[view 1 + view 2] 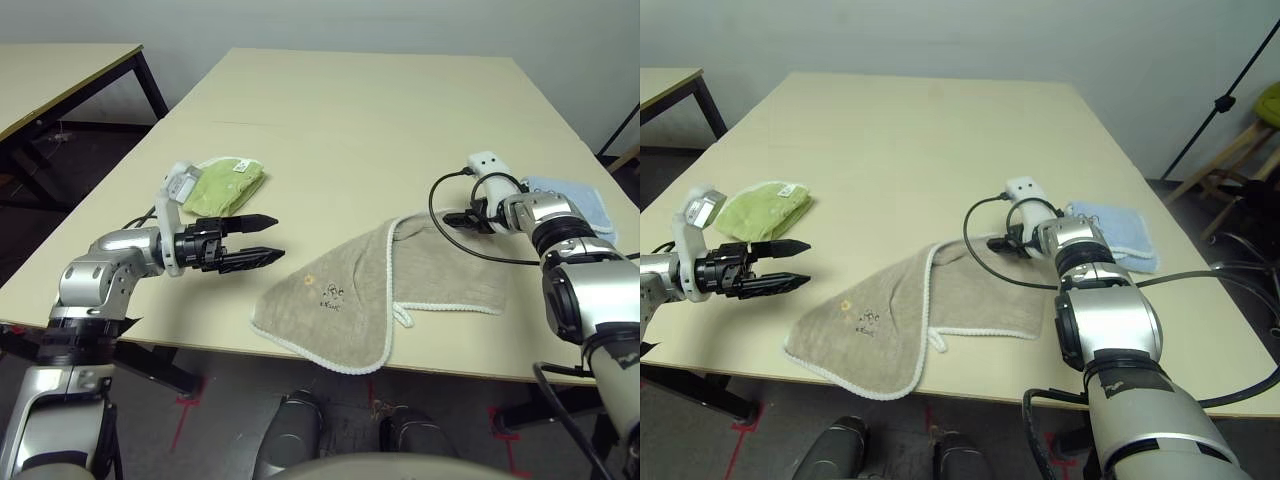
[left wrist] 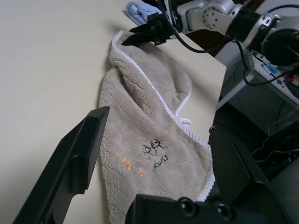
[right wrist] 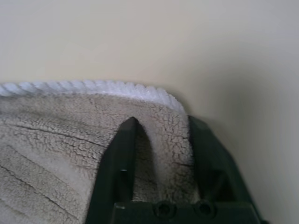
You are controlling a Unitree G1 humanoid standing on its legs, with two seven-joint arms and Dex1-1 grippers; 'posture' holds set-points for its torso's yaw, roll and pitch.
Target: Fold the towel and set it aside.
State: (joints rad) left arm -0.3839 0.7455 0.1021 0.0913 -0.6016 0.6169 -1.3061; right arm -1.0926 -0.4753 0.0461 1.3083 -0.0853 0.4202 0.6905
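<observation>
The beige towel (image 1: 350,290) lies near the table's front edge, loosely doubled over, its white-edged hem running across the top layer. A small embroidered motif (image 1: 330,292) faces up on it, and its near corner hangs slightly over the edge. My right gripper (image 3: 161,126) is at the towel's far right corner, closing on a ridge of the terry between its fingers (image 3: 122,149). My left gripper (image 1: 278,238) hovers open just left of the towel, fingers pointing at it, with nothing between them.
A lime-green cloth (image 1: 225,183) lies behind my left gripper. A light blue cloth (image 1: 1110,225) sits just right of my right gripper. A black cable (image 1: 437,203) loops over the towel's right part. Another table (image 1: 60,70) stands at the far left.
</observation>
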